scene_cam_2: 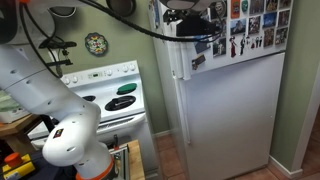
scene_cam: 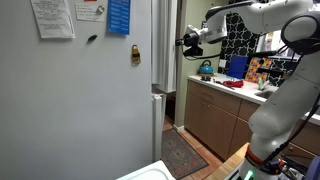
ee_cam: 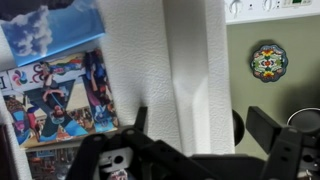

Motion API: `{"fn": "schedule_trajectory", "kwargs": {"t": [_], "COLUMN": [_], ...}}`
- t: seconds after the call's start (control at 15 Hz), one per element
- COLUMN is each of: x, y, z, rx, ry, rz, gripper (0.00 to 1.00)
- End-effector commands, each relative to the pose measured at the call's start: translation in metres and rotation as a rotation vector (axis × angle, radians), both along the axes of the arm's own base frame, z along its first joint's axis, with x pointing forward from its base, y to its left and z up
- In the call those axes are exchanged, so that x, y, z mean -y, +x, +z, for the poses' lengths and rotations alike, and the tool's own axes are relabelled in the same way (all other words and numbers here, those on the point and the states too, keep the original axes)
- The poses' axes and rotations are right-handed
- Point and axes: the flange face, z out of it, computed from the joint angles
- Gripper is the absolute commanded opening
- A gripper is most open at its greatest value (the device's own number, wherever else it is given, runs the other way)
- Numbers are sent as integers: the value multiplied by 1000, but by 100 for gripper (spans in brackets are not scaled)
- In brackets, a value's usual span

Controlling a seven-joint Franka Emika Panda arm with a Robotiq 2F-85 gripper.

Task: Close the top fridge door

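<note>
The top fridge door shows edge-on as a narrow white slab (scene_cam: 166,45) in an exterior view. In an exterior view its front (scene_cam_2: 250,25) is covered with photos and magnets. My gripper (scene_cam: 188,42) is against the door's free edge, high up, also seen in an exterior view (scene_cam_2: 185,28). In the wrist view the gripper (ee_cam: 200,118) is open, its two dark fingers wide apart either side of the door's white vertical edge (ee_cam: 190,70). The photos (ee_cam: 60,90) lie to the left. I cannot tell whether a gap remains between door and fridge body.
The lower white door (scene_cam: 157,125) hangs below, also in an exterior view (scene_cam_2: 225,110). A white stove (scene_cam_2: 110,100) stands beside the fridge. A wooden counter with cabinets (scene_cam: 215,120) and a floor rug (scene_cam: 180,150) lie behind the arm. A decorative plate (ee_cam: 268,60) hangs on the green wall.
</note>
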Motion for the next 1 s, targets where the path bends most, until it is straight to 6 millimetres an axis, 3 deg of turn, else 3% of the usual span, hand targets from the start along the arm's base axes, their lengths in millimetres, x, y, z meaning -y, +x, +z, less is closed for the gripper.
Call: {"fn": "schedule_trajectory", "kwargs": {"t": [0.0, 0.6, 0.8, 0.93], "x": [-24, -81, -80, -67], "y": [-7, -8, -4, -4], "z": [-8, -15, -14, -10], "rx": [-39, -54, -48, -29], "ry": [46, 104, 102, 59], "rz": [32, 27, 16, 4], "gripper": [100, 100, 100, 100]}}
